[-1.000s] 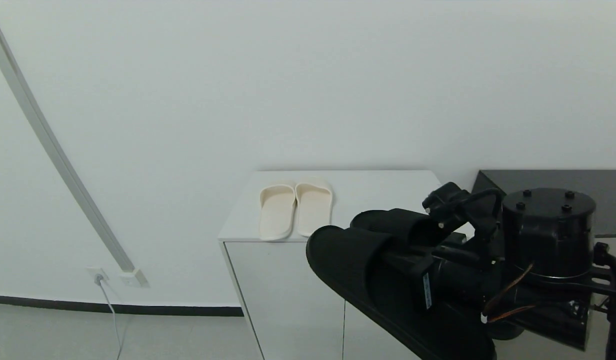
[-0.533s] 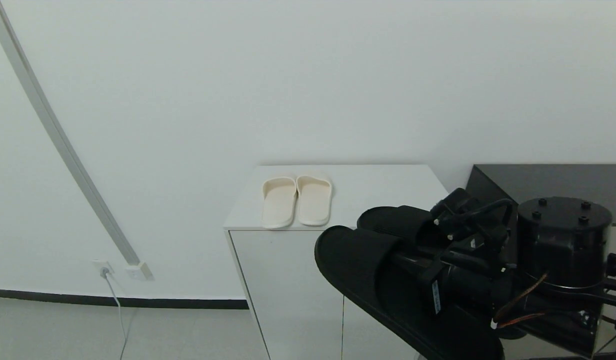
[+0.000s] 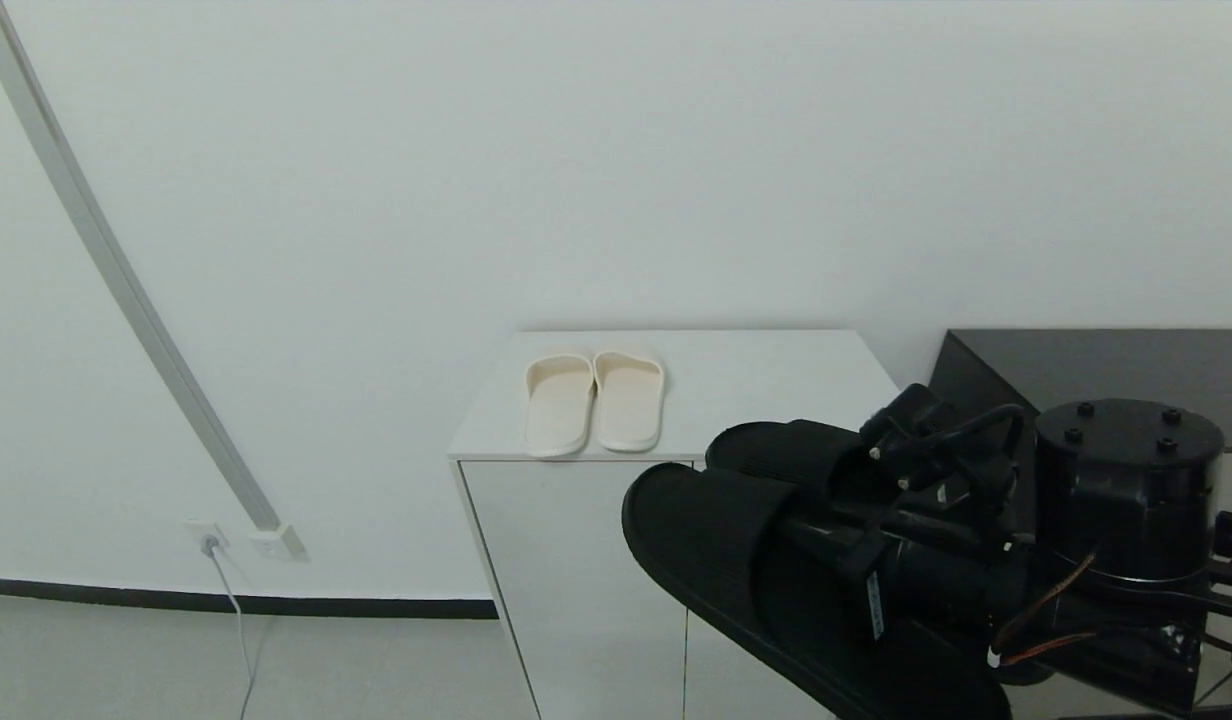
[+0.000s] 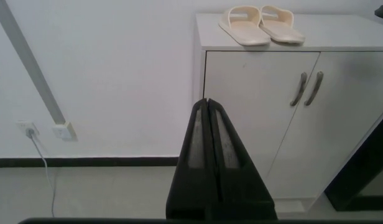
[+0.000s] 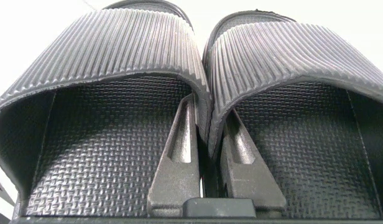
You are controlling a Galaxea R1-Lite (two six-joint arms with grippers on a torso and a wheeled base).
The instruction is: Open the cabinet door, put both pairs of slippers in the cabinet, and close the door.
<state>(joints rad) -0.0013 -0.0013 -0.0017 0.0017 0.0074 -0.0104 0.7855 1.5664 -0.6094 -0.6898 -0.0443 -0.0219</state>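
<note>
bright, even light, faint soft shadows, slight edge distortion

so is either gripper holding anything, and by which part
The right gripper holds the black slippers, one finger inside each, pinching their adjoining inner sides together. The left gripper is shut on nothing.

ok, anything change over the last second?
The head view shifted as a whole early on. Since then the right gripper, shut on the black slippers, eased slightly left and down. Nothing taken or released. Cream slippers stay on the cabinet, doors closed.
</note>
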